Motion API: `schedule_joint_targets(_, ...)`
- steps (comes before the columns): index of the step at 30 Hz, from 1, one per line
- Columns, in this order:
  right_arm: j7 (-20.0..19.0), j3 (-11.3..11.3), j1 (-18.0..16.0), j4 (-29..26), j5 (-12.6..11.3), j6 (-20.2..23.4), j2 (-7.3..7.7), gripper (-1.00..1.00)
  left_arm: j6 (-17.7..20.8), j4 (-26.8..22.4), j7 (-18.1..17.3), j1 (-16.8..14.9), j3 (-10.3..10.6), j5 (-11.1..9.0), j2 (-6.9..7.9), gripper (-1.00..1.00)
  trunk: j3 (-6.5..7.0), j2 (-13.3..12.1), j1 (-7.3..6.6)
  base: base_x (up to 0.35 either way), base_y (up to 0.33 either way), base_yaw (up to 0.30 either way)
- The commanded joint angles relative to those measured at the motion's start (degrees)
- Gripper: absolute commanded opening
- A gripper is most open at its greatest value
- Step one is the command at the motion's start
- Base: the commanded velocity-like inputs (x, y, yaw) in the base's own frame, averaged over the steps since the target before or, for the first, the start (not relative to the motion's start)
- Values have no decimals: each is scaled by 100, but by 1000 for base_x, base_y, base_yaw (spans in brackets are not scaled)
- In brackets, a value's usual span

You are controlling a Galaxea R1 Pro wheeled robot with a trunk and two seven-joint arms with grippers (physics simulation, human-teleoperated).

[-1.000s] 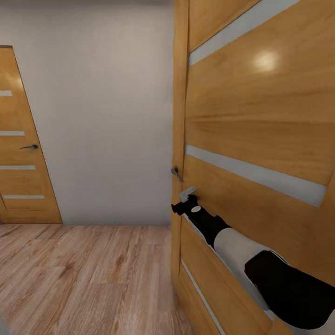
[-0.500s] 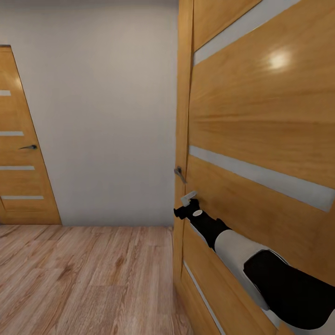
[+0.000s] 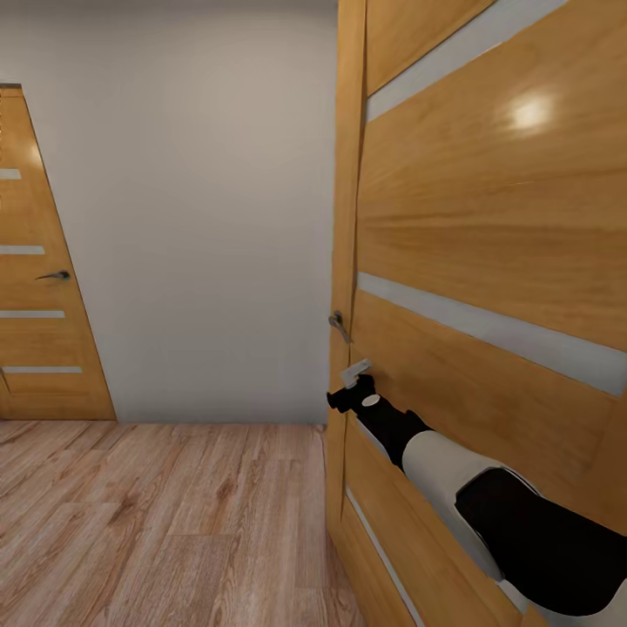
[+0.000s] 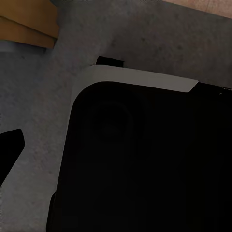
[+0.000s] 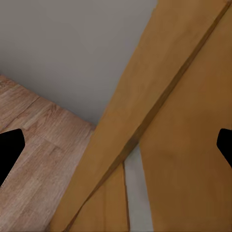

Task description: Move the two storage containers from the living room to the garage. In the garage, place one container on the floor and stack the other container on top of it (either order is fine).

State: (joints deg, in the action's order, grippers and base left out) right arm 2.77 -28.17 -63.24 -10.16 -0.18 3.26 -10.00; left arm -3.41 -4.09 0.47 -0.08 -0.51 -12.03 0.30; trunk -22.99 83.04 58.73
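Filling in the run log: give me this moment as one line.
place: wood-floored hallway | right pincer: open, at orange wooden door below grey lever handle | left pincer: unclear | containers: unseen

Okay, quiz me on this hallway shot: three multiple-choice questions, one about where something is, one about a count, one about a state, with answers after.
1. Where is the right gripper?
A. by the near door's edge, below its handle
B. resting on the floor
C. at the far door's handle

2. How many wooden doors show in the head view?
A. one
B. two
C. three

3. How does the far door on the left stand?
A. wide open
B. off its hinges
C. shut

Answers: 1 A, the gripper sits just under the handle at the door's edge. 2 B, one near, one far. 3 C, it lies flush in the wall.
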Motion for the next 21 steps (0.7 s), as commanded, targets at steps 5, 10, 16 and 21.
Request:
schedule_joint_targets(5, 30, -39, -4, -4, 0, 31, 0, 100, -11, -4, 5, -1, -2, -27, -3, 100, -6, 4, 0, 0, 150, 0)
schedule_joint_targets(10, 31, -39, -4, -5, 5, 3, 0, 100, -11, -5, 6, -1, -2, -27, -3, 100, -6, 4, 0, 0, 32, 0)
schedule_joint_targets(16, 31, -39, -4, -4, 3, -15, 0, 100, -11, -5, 6, -1, -2, -27, -3, 100, -6, 4, 0, 0, 6, 0)
schedule_joint_targets(21, 40, -39, -4, 0, -13, -18, 0, 100, -11, -5, 6, -1, -2, -27, -3, 100, -6, 4, 0, 0, 1, 0)
